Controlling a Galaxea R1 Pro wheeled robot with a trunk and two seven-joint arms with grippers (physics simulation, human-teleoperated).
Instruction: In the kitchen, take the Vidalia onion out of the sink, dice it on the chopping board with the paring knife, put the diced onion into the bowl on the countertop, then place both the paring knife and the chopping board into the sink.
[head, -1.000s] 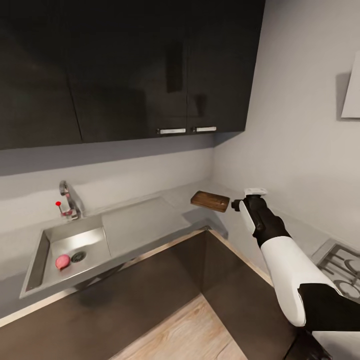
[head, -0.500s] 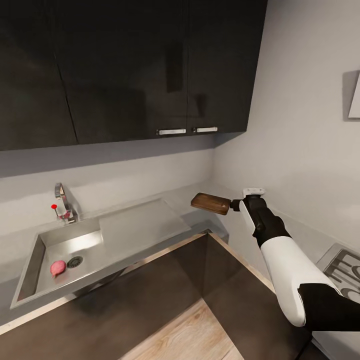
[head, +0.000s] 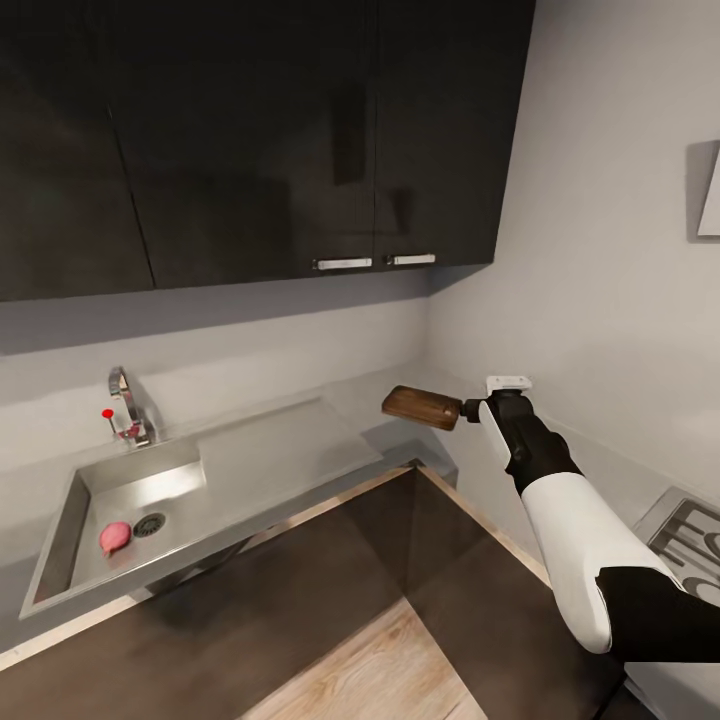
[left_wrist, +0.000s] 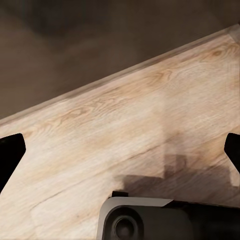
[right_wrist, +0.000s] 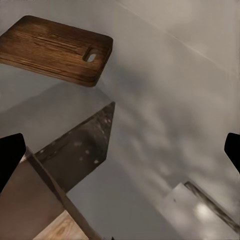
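The pink Vidalia onion (head: 115, 536) lies in the steel sink (head: 62, 540), beside the round drain. The brown chopping board (head: 420, 407) lies on the corner of the grey countertop (head: 372, 392) and casts a shadow on it. Its near end is at the tip of my right gripper (head: 470, 410). In the right wrist view the board (right_wrist: 55, 50) sits off to one side, outside the wide-apart black fingertips (right_wrist: 10, 155) of my right gripper (right_wrist: 120, 150), which is open. My left gripper (left_wrist: 120, 150) is open over wooden floor. The paring knife and the bowl are out of view.
A chrome faucet (head: 125, 400) with a red knob stands behind the basin, and a flat drainboard (head: 270, 450) extends to its right. Dark wall cabinets (head: 250, 140) hang overhead. A stove grate (head: 695, 535) is at the right edge. Dark base cabinets (head: 300, 580) front the wooden floor (head: 380, 660).
The head view has panned a little, so the sink sits further left in the picture. The board, right arm and onion keep their places relative to each other.
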